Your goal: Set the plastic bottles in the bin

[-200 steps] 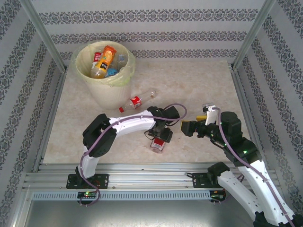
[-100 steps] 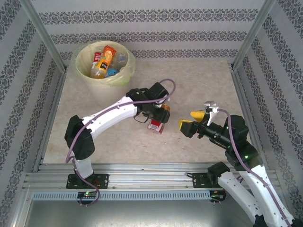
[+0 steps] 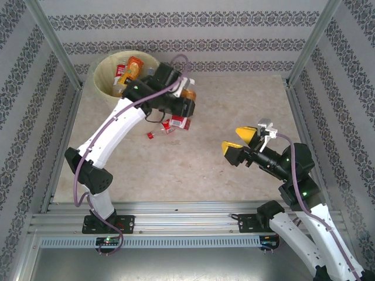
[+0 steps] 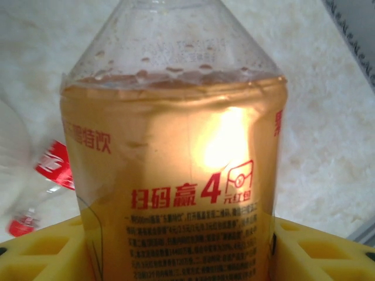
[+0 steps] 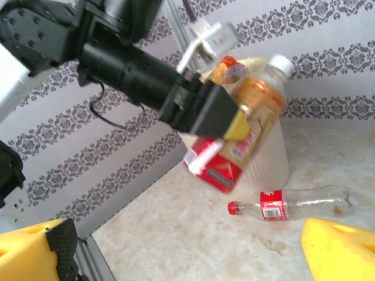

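My left gripper (image 3: 182, 109) is shut on an orange bottle (image 3: 180, 120) with a red label at its base, held in the air just right of the bin (image 3: 104, 69). The same orange bottle (image 4: 176, 175) stands between the yellow fingers (image 4: 41, 252) in the left wrist view. A clear bottle (image 3: 166, 128) with a red label and red cap lies on the table under that arm; the clear bottle (image 5: 287, 205) is on its side. Several bottles (image 3: 130, 71) lie inside the bin. My right gripper (image 3: 239, 140) hangs open and empty at mid-right.
The bin is a white bucket with a pale yellow liner at the back left, next to the patterned wall (image 3: 187, 35). Metal frame posts (image 3: 55, 44) stand at both back corners. Bare marble tabletop (image 3: 234, 99) lies between the two arms.
My left arm has lifted the orange bottle from the table's front middle and carried it back and left to beside the bin. The right gripper has risen slightly and stays open.
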Robot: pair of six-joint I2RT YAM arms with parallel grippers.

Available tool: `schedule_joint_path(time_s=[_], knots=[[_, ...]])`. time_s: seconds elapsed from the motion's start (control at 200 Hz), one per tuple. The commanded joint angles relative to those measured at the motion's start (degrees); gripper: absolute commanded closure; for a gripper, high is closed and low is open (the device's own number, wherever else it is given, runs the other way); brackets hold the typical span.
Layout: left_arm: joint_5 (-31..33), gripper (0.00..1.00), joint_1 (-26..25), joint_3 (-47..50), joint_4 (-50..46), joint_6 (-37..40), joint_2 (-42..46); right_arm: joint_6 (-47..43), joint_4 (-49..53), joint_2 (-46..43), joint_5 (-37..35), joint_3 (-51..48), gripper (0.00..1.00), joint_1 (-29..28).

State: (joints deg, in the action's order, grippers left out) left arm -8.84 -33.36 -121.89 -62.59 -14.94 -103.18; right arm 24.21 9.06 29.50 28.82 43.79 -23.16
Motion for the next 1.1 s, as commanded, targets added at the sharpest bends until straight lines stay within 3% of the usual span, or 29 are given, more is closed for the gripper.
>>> schedule_joint_path(time_s=[0.0,0.17,0.33,0.649,1.094], knots=[[2.1,0.38,2.9,-8.4,-6.2,4.5,-0.5,-0.1,-4.2,1.2,1.0,2.9,0.02,-0.6],[2.6,0.38,8.0,-20.4,-10.3,7.8,-4.3,-0.1,-4.3,2.4,1.3,4.2,0.02,-0.7],[2.3,0.38,13.5,-23.7,-9.3,9.2,-4.1,-0.1,-3.8,2.6,1.1,4.5,0.02,-0.8],[16.3,0.39,20.0,-22.8,-7.4,14.2,-3.2,-0.2,-3.0,2.8,0.9,4.2,0.02,-1.0],[27.9,0.39,24.2,-22.3,-2.7,21.9,-8.7,0.2,-2.0,2.1,0.6,2.9,0.02,-1.1]])
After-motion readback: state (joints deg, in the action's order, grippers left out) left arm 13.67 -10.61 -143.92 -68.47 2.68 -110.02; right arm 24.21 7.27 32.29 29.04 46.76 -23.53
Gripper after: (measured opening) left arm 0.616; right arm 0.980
